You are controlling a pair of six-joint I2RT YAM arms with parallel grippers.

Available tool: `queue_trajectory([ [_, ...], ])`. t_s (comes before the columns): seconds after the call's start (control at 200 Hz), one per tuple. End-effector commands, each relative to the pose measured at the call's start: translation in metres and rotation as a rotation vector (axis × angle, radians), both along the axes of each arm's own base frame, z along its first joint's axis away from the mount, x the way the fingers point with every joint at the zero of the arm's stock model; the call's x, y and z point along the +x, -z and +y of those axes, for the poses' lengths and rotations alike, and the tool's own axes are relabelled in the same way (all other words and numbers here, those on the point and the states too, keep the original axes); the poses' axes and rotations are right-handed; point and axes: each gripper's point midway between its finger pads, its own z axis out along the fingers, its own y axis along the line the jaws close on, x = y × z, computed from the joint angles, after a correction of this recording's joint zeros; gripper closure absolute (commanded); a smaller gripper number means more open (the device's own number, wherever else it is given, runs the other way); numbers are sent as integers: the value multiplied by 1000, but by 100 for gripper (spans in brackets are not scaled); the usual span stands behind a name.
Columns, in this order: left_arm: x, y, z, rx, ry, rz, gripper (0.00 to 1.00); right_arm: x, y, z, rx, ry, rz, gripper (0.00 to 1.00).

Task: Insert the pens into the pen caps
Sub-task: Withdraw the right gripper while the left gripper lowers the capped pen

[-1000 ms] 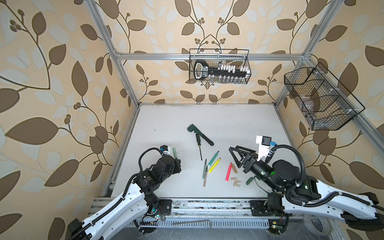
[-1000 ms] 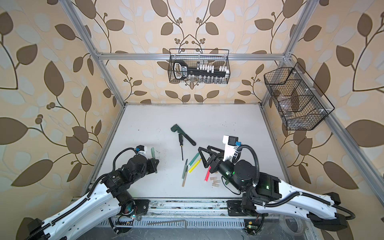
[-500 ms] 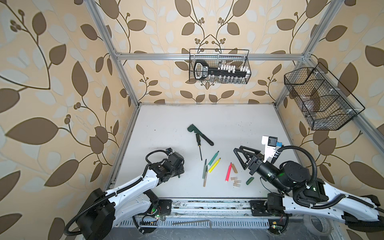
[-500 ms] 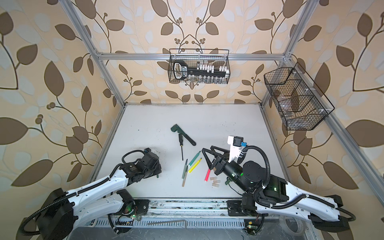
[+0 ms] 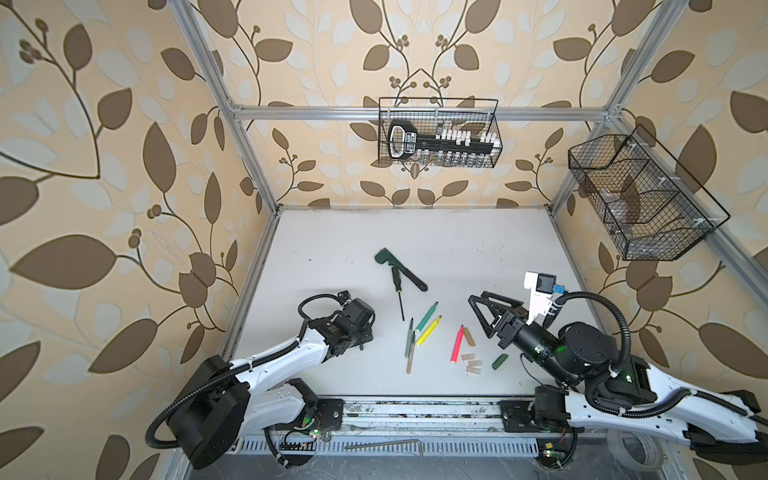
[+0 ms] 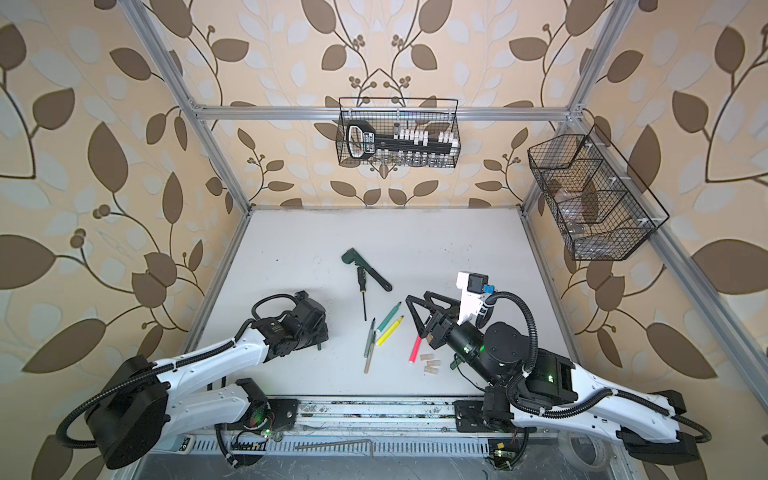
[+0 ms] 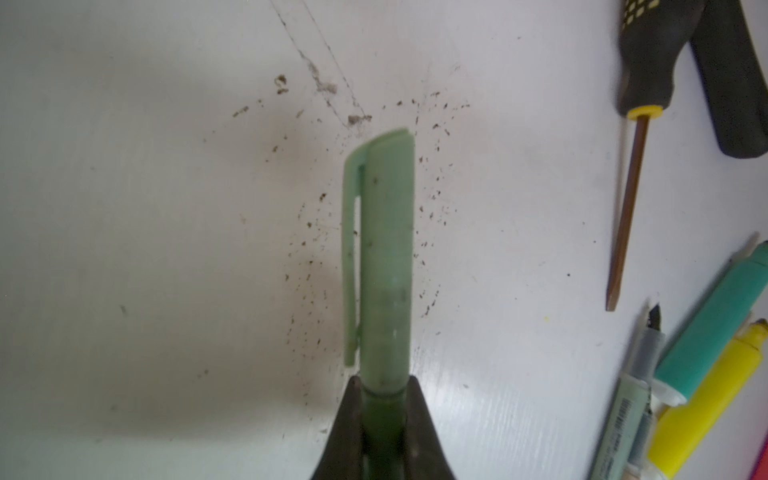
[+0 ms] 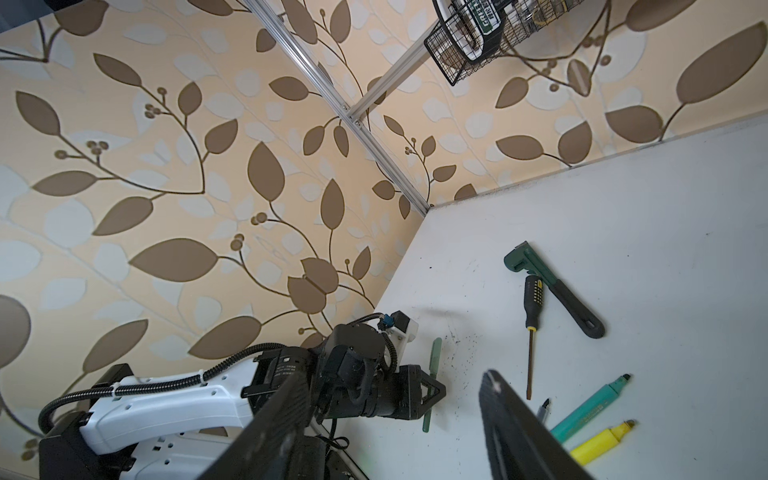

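One pen of six looks finished: the left hand [image 7: 382, 390] is pressed together on a capped pen [image 7: 384, 257]. Its pale green cap is fully seated, and the darker green barrel is pinched just behind the cap's rim. That pen hangs low over the left near part of the desk [image 5: 478, 249], about level, cap end pointing far; whether it touches the surface I cannot tell.

Five pens lie uncapped in the near middle. The teal pen [image 5: 427, 316] and yellow pen [image 5: 429, 331] are side by side. The grey-green pen [image 5: 410, 338] is just left of them, with the gold-brown pen [image 5: 409, 365] close along its near end. The pink pen [image 5: 457, 345] lies to the right.

Five caps lie loose. The gold-brown cap [image 5: 469, 337] is just beside the pink pen, three beige caps [image 5: 475, 363] cluster nearer than it, and the dark green cap [image 5: 500, 361] is furthest right. By my judgement most of the job is left.

The left arm reaches in low from the near edge. The right hand [image 5: 481, 316] is raised above the desk just right of the pink pen, aimed far-left, jaws spread and holding nothing; its arm folds back toward the near right corner. The screwdriver [image 5: 395, 276] and wrench [image 5: 401, 272] lie far of the pens, apart from both hands
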Motion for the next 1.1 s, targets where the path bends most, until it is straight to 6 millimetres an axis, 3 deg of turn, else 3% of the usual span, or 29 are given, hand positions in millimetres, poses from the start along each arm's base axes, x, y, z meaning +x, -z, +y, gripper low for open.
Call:
queue_trajectory([
  [0.0,19,-9,-7,-21,12,-37,100,2,3,-7,7,27,-7,32],
  [0.49,39,6,-5,66,6,35,100,12,12,-3,-25,62,14,29],
  [0.565,40,2,-6,62,6,33,73,13,14,-1,-33,63,15,29],
  [0.695,41,-8,-12,30,22,21,65,19,22,4,-85,89,19,29],
  [0.745,43,-14,-14,17,27,10,56,25,31,1,-122,124,28,29],
  [0.765,44,-18,-15,10,28,2,49,27,34,-1,-136,140,31,28],
  [0.82,46,-27,-13,9,4,-15,15,33,47,-8,-183,190,38,27],
  [0.85,46,-33,-8,19,-29,-20,2,37,56,-13,-211,225,42,27],
  [0.99,55,-75,17,93,-158,-96,1,55,94,-39,-341,356,54,27],
  [1.095,57,-100,33,131,-216,-179,1,66,111,-64,-399,445,51,27],
])
